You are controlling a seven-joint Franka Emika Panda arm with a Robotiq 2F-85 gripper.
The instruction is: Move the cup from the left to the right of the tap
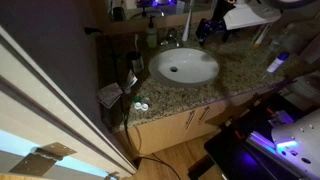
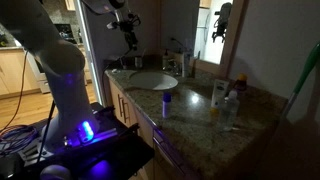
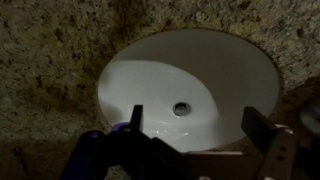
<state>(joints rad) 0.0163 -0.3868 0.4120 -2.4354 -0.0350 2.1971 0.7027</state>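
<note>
No text, brand, number or sign can be read in any of the views. In an exterior view the soap bottle (image 1: 152, 38) at the upper middle of the frame is too small and dim for its label to be made out. The same goes for the pale bottle (image 2: 218, 94) right of centre in an exterior view, whose front shows no legible print.

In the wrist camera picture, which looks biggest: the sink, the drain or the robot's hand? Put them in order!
1. Sink: it fills about a third of the picture.
2. Hand: its open fingers span nearly as wide, but it sits right by the camera, so it only looks big.
3. Drain: a tiny dark spot in the sink.
</note>
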